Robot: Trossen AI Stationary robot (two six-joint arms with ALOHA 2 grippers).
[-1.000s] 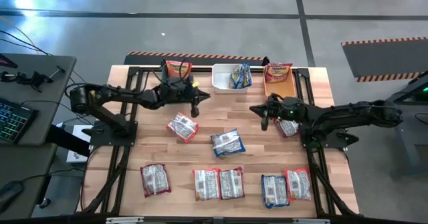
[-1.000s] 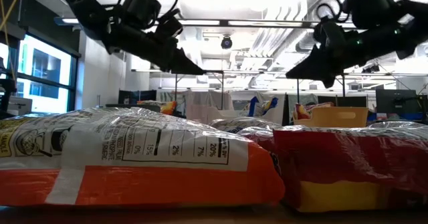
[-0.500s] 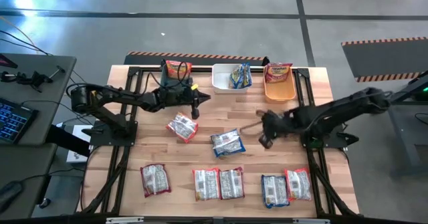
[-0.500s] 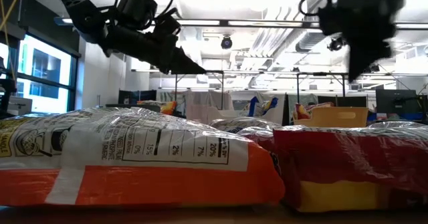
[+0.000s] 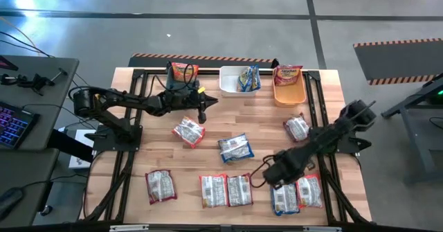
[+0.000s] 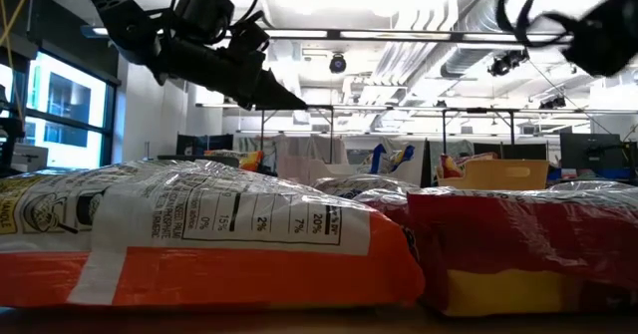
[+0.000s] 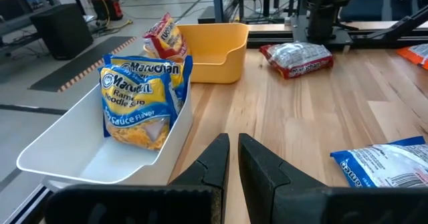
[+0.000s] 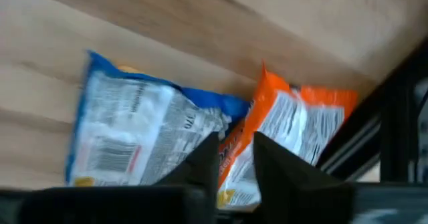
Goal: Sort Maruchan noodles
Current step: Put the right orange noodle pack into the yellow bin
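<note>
Maruchan noodles [image 5: 235,148] are spread over the wooden table [image 5: 263,125], mostly silvery backs up: five packets lie in a loose row along the near edge, two nearer the middle, one [image 5: 297,129] below the orange bin [image 5: 289,92]. Two blue packets stand in the white bin [image 7: 87,144], a red one [image 7: 164,39] in the orange bin, and another [image 5: 183,70] in a bin at the far left – that bin's colour cannot be told.

The right gripper [image 5: 271,174] is held low over the near-right pair, a blue-edged packet [image 8: 140,134] touching an orange-edged one [image 8: 301,127]; its fingers [image 8: 200,164] are parted a little, gripping nothing. The left gripper [image 5: 203,111] hovers near the white bin, fingers pressed almost together – nothing is held.
</note>
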